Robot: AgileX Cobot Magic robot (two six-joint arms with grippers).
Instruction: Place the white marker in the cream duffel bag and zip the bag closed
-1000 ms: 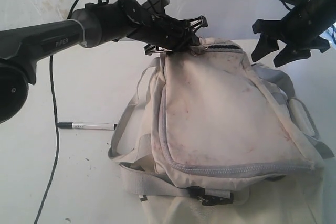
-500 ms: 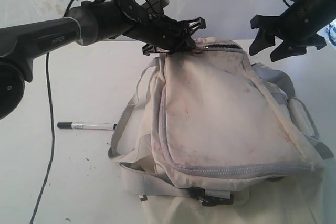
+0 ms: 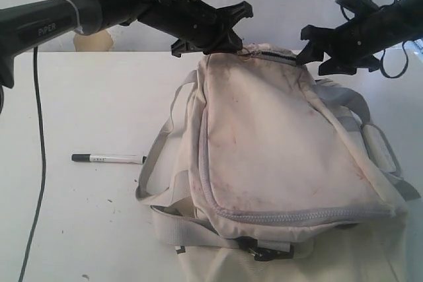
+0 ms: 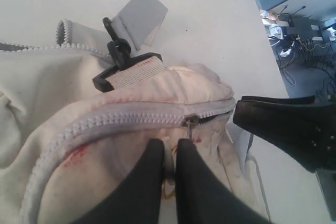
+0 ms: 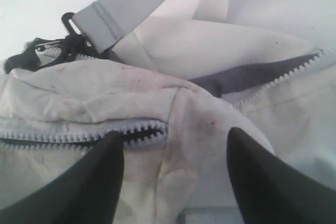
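The cream duffel bag [image 3: 277,150] lies on the white table, its far end lifted. My left gripper [image 3: 241,47] is at that end, shut on the zipper pull [image 4: 188,124], which runs down between its fingertips [image 4: 169,145]. The grey zipper [image 4: 105,121] is closed on one side of the slider and gapes a little on the other [image 5: 136,136]. My right gripper [image 3: 310,54] stands open, with the bag's end fabric [image 5: 199,124] between its jaws and apart from them [image 5: 176,135]. The white marker [image 3: 109,158] lies on the table left of the bag, with no gripper near it.
A black cable [image 3: 36,163] hangs down the left side. Grey straps [image 3: 198,232] and a black buckle [image 3: 264,250] lie at the bag's near edge, and another black clip [image 4: 123,61] sits at its far end. Cream cloth [image 3: 297,269] covers the front right.
My left gripper has shut on the zipper pull and risen, lifting the bag's far end. My right gripper has moved left and down to the bag's end, still open.
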